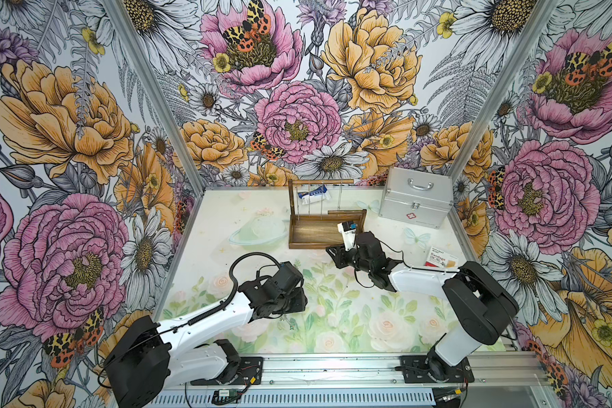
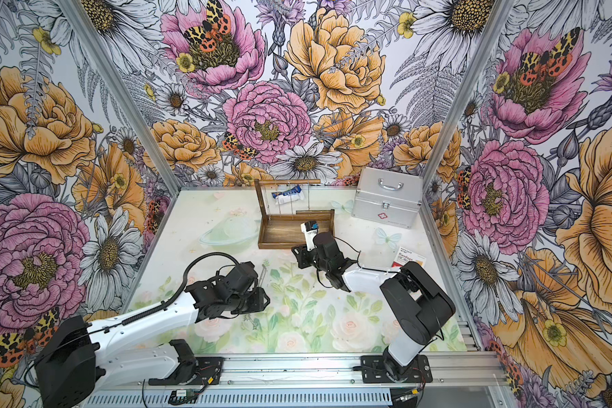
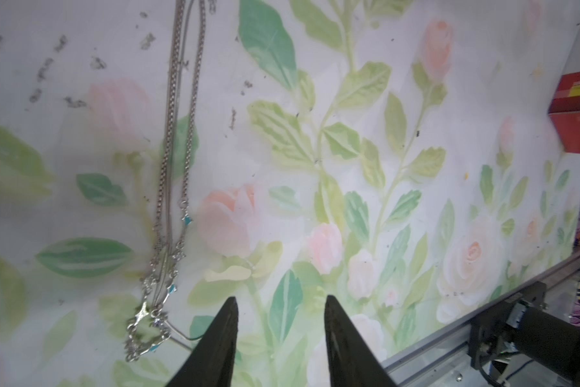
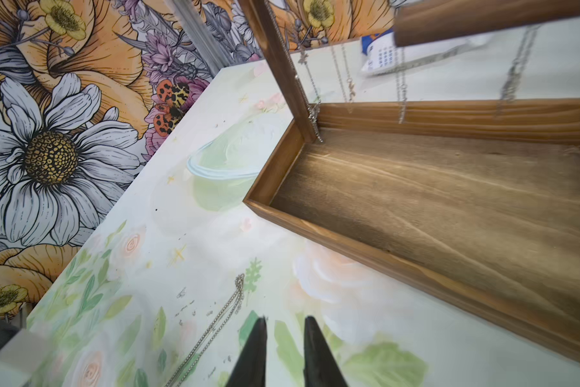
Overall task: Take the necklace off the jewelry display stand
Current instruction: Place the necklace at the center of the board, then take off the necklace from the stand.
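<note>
Beside the left fingers, the necklace lies stretched out flat on the table, off the stand and in front of its tray. Those fingers stand wide apart with nothing between them. Right fingers hover near the tray's front edge, a narrow gap between them, holding nothing. Other thin chains hang from the stand's top rod.

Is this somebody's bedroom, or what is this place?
Probably a robot practice booth, not a bedroom: a left arm and right arm bolted to a metal rail, flowered walls boxing in a table.
</note>
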Available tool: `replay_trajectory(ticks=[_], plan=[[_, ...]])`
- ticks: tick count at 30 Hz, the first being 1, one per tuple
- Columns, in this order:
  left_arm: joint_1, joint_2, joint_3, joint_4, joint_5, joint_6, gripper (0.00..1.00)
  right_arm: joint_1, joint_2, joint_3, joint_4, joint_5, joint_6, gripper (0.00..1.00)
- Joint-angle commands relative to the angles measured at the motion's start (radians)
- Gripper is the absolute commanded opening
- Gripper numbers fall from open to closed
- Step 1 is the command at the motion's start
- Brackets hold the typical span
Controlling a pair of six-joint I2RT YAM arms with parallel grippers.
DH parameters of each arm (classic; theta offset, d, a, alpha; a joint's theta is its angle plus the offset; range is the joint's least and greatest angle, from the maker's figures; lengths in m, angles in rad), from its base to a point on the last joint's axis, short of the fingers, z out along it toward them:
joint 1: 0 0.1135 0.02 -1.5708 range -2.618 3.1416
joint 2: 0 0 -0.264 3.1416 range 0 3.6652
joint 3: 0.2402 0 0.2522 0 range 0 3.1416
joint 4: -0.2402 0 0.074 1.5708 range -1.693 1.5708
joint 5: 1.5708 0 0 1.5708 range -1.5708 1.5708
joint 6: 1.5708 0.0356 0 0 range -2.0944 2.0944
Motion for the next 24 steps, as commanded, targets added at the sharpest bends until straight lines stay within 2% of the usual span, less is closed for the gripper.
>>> replay_trajectory(ticks=[1,5,9,15,17,20,24], plan=[[-0.009,-0.009,0.068,0.009,0.012,0.07,0.56,-0.037,-0.098,-0.099,0.135,0.207,0.039,0.24],[-0.008,-0.016,0.136,0.009,-0.004,0.111,0.76,-0.074,-0.227,-0.214,0.19,0.315,0.045,0.3],[-0.007,-0.025,0.2,0.007,-0.033,0.17,0.98,-0.135,-0.333,-0.315,0.247,0.336,0.068,0.39],[0.015,-0.003,0.278,0.006,-0.089,0.242,0.99,-0.296,-0.395,-0.431,0.353,0.228,0.183,0.49],[0.023,0.01,0.294,0.008,-0.148,0.247,0.99,-0.338,-0.393,-0.452,0.385,0.19,0.221,0.55],[0.024,0.057,0.305,0.019,-0.307,0.183,0.99,-0.367,-0.381,-0.468,0.436,0.143,0.241,0.63],[0.013,0.145,0.325,0.032,-0.46,0.158,0.99,-0.371,-0.366,-0.462,0.454,0.111,0.243,0.68]])
